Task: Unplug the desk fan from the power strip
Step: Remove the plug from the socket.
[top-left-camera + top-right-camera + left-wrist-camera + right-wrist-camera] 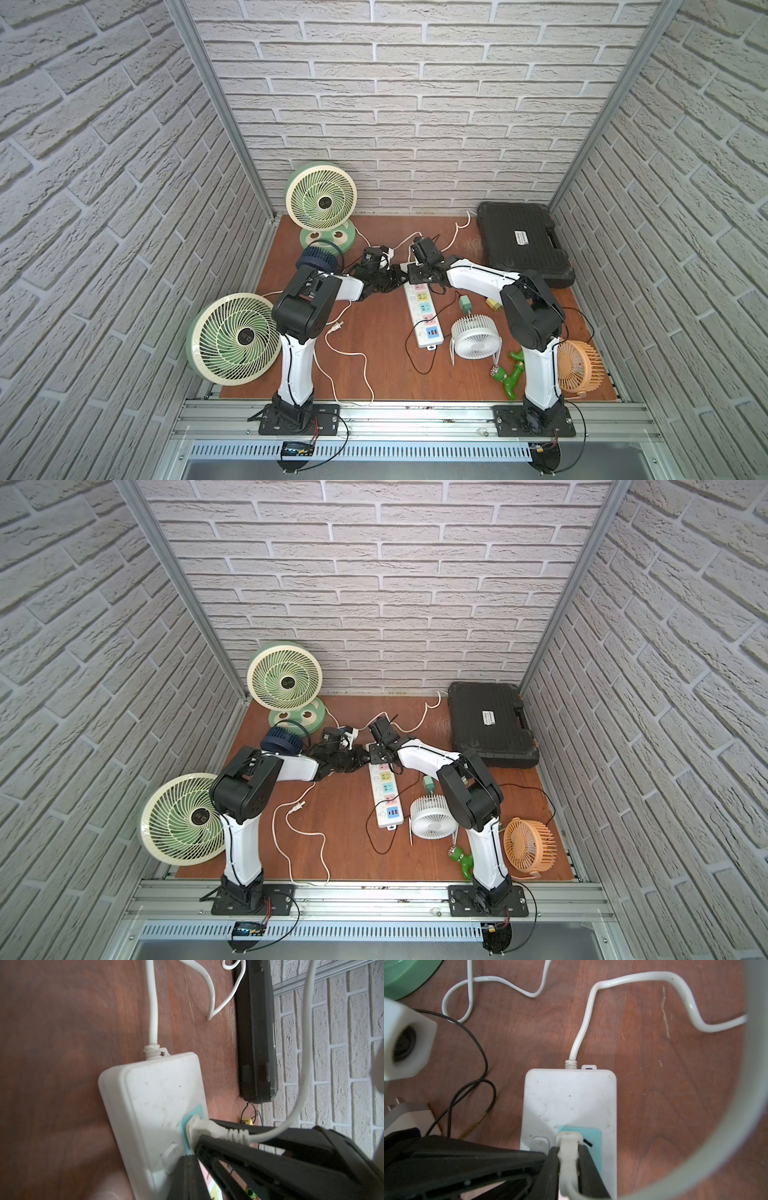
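The long white plastic power strip (569, 1101) lies flat on the reddish-brown wooden bench (374, 353). Its cord end sits directly under both hands, and the rest of the bar runs back from them toward the arm bases. A flat white moulded plug (568, 1142) sits in the pale teal socket (593, 1136) nearest that end and looks fully seated.

The right hand (568, 1148) is clamped on this plug, its black fingers pinching the two flat sides just above the socket face. This is presumably so that a pull goes through the rigid body rather than the soft cable.

The left hand (188, 1159) has its fingers pressed together. Its tip appears to bear on the casing beside the round switch (169, 1152), close against the right hand. That looks like a hold-down, since the light, smooth shell would likely lift with the plug.

The casing is glossy, round-cornered and speckled with grime. The plug's ribbed strain relief passes into a thin, limp white cable (305, 1043) arching away above the right hand; which fan it feeds cannot be traced. The strip's thicker white cord (591, 1001) snakes over the bench beyond both hands. Well apart, past the right hand, lies a black ribbed plastic case (523, 245).
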Tool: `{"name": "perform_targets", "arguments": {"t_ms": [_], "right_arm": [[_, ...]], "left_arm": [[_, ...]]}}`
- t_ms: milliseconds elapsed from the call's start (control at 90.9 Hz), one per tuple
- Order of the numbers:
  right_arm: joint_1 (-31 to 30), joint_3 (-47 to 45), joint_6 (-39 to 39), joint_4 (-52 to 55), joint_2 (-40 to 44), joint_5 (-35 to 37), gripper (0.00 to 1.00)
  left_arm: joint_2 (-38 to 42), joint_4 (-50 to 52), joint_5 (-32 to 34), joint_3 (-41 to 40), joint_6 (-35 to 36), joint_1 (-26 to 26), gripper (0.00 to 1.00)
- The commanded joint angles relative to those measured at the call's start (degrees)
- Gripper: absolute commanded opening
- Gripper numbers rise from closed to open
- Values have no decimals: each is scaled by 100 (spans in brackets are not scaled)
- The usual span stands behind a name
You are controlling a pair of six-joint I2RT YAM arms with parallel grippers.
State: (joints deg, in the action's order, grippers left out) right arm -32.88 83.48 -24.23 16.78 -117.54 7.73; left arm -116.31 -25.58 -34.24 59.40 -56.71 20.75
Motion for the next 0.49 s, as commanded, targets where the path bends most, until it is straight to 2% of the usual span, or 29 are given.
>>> {"name": "perform_targets", "arguments": {"t_ms": [0, 66, 132, 253, 308, 352, 484], "right_arm": [[-350, 316, 347, 310, 66, 561, 5], [-423, 426, 429, 522, 26, 892, 5], [-367, 381, 319, 531, 67, 906, 6], [-68, 5, -71, 17, 239, -80, 6], [-19, -54, -149, -95, 273, -307, 6], [-66, 15, -82, -2, 268, -200, 6], [-350, 373, 442, 649, 257, 997, 6]], "left_arm": [[-112, 186, 119, -140, 54, 4, 0], [-111, 191, 119, -146, 51, 1, 0], [-112, 194, 119, -139, 55, 7, 0], [-108, 190, 111, -139, 49, 7, 0], [-102, 187, 116, -147, 54, 7, 0], [-81, 183, 118, -155, 55, 5, 0], [-80, 173, 127, -164, 54, 7, 0]]}}
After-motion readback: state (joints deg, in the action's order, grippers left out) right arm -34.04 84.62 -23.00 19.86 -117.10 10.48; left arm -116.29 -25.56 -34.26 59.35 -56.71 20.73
